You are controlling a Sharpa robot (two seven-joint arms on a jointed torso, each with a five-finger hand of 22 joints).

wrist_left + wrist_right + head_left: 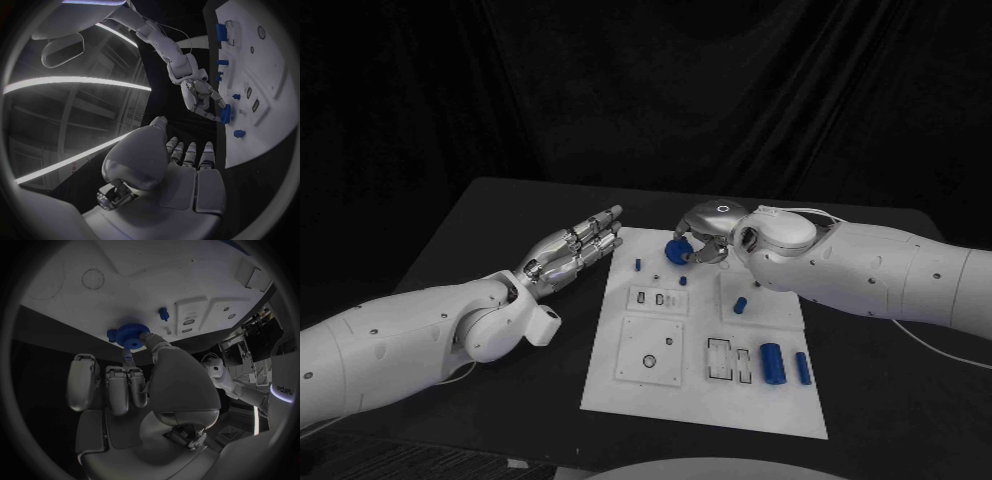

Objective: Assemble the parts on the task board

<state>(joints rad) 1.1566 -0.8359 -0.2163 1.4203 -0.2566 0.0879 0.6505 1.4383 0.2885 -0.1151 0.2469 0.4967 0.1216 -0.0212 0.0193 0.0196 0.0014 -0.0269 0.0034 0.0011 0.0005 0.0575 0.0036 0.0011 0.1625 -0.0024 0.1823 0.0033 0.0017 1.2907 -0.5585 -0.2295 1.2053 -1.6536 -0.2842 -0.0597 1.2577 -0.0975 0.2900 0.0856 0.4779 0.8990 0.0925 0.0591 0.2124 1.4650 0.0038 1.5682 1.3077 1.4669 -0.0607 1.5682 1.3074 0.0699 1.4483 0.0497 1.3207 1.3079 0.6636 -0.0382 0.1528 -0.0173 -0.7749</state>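
Observation:
The white task board (678,385) lies in the middle of the table. My right hand (708,232) hovers over the board's far edge and pinches a blue gear (679,251) between thumb and fingers. The right wrist view shows the gear (130,334) at the fingertips (128,359), close to the board (156,275). My left hand (574,250) hovers stretched out beside the board's far left corner, holding nothing. From the left wrist, that hand (181,165) points toward the right hand (201,96) and its gear (225,113).
Small blue pegs (639,265) (684,281) (741,303) stand in the board's far half. Two blue cylinders (772,362) (802,367) lie at its near right, beside rectangular slots (718,359). A round recess (648,361) sits near left. Black table surrounds the board.

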